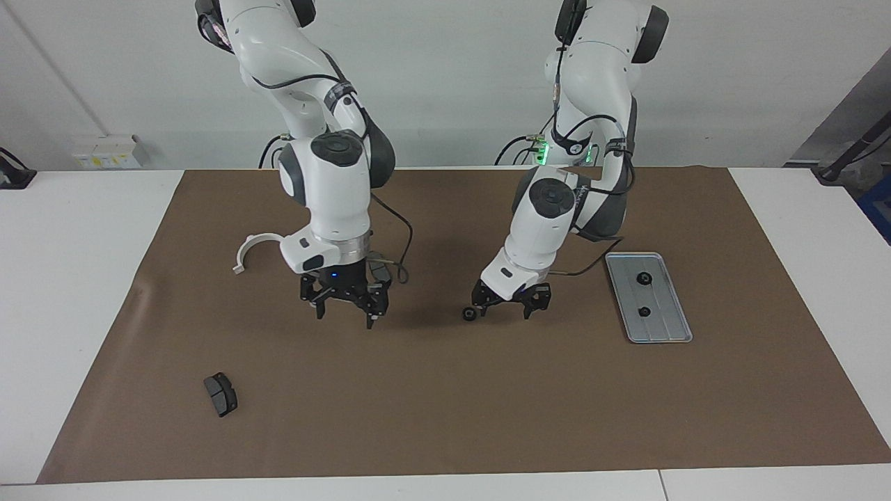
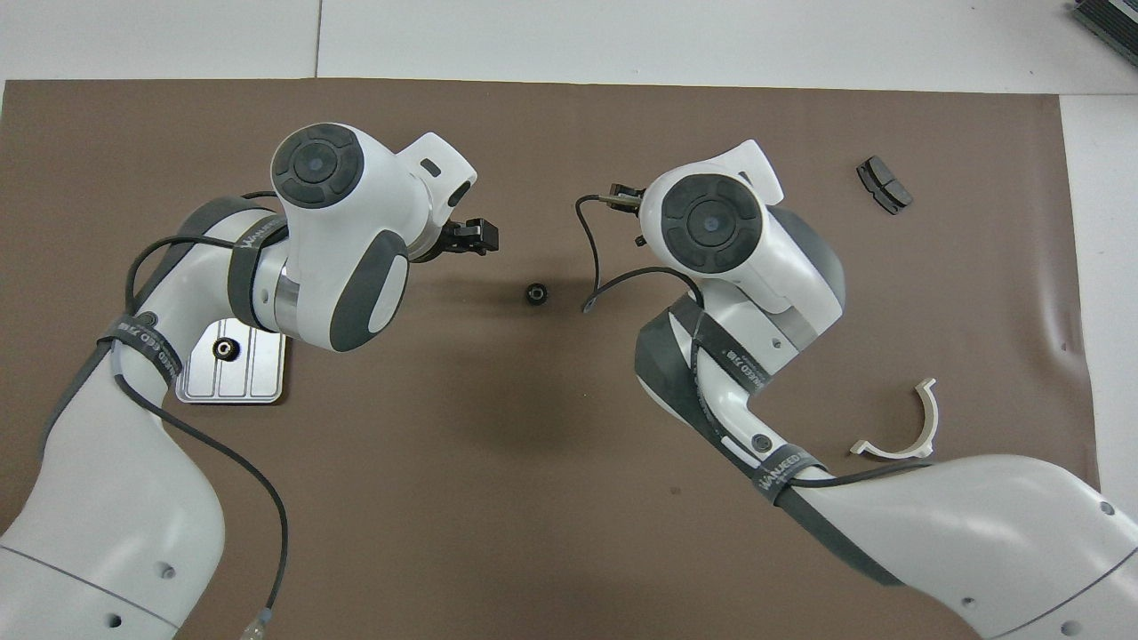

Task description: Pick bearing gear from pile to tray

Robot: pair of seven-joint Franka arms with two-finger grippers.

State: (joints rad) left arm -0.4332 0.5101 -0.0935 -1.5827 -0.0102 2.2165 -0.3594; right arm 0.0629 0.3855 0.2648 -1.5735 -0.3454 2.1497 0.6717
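A large brown paper-like mat (image 1: 445,390) covers most of a white surface (image 1: 76,278), which shows as bare margins around the mat's edges. A seam splits the white surface at the edge farthest from the robots (image 2: 318,40). A plain pale wall (image 1: 452,76) rises where the surface ends. A small white box-shaped fitting (image 1: 108,152) sits low against that wall. Dark equipment (image 1: 846,149) stands at one corner, past the end of the surface.
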